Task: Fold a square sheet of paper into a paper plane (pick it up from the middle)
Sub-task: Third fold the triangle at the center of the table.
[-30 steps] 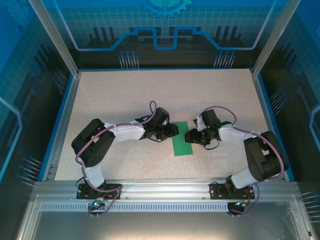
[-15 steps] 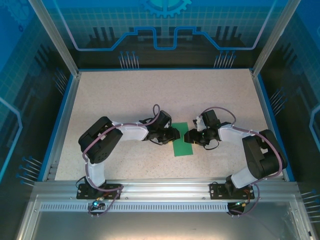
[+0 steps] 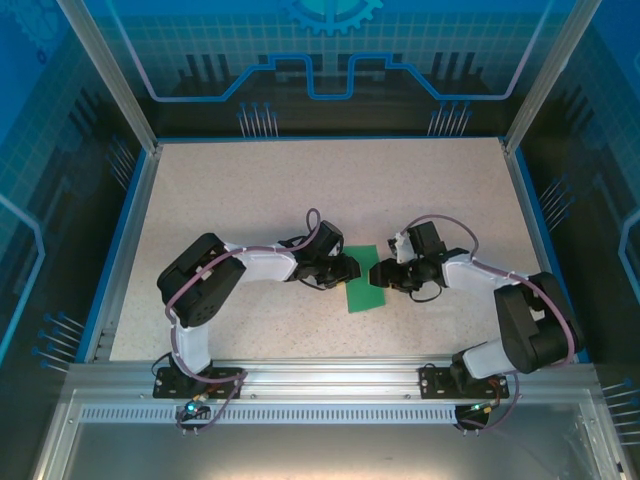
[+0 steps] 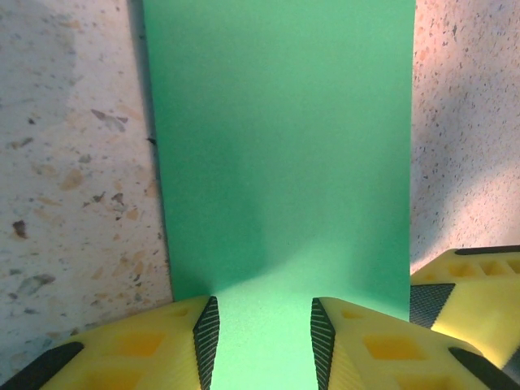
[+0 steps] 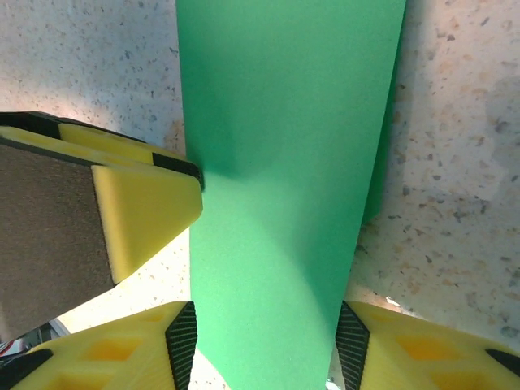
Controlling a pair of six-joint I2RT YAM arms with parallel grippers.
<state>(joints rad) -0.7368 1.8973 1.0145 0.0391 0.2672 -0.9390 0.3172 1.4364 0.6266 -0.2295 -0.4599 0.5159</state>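
Straddling the square sheet of paper (image 4: 276,146), left hand (image 4: 260,325) sits released; right hand (image 5: 266,333), cannot tell.

Overhead view: even, bright light on the table (image 3: 250,200); dim blue margins; focus sharp. Wrist views: soft shadow across the green paper (image 4: 276,162), brighter patch at lower centre; nearest edges slightly soft.

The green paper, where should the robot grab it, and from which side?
Probably a long edge near the middle, each gripper coming in from its own side. The green paper is a thin, narrow folded strip lying between the left gripper and right gripper, so only its edges offer anything to pinch.
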